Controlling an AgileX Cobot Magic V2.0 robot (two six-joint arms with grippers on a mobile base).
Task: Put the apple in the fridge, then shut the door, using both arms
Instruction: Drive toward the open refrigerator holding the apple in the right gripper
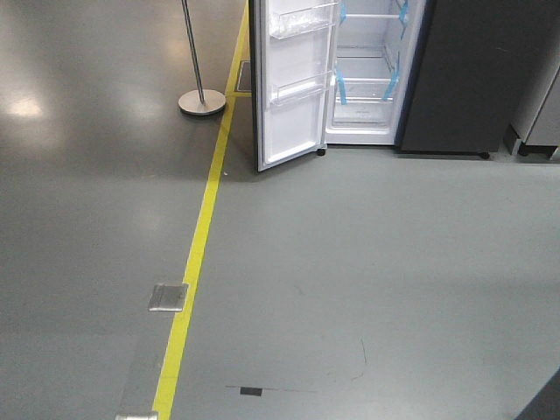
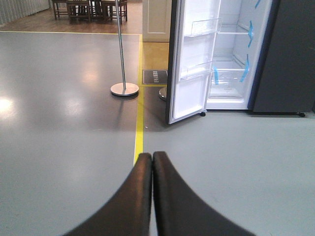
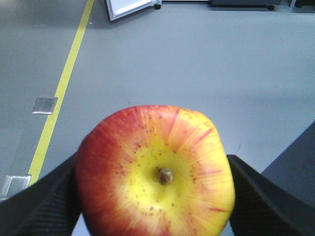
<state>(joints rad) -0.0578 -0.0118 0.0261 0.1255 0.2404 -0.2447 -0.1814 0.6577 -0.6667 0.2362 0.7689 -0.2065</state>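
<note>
The red apple [image 3: 156, 172] with a yellow patch round its stem fills the lower right wrist view, stem toward the camera, and my right gripper [image 3: 155, 194] is shut on its two sides. The fridge [image 1: 372, 74] stands across the floor with its white inside showing, shelves edged with blue tape. Its door [image 1: 293, 79] is swung wide open to the left, clear bins on the white lining. In the left wrist view my left gripper [image 2: 152, 158] is shut with nothing in it, fingertips together, pointing at the fridge [image 2: 236, 54] and the door [image 2: 193, 59] some way off.
A yellow floor line [image 1: 199, 236] runs toward the door's left side. A metal post on a round base [image 1: 201, 101] stands left of it. A plain dark grey unit [image 1: 481, 79] adjoins the fridge on the right. A floor plate [image 1: 168, 297] lies by the line.
</note>
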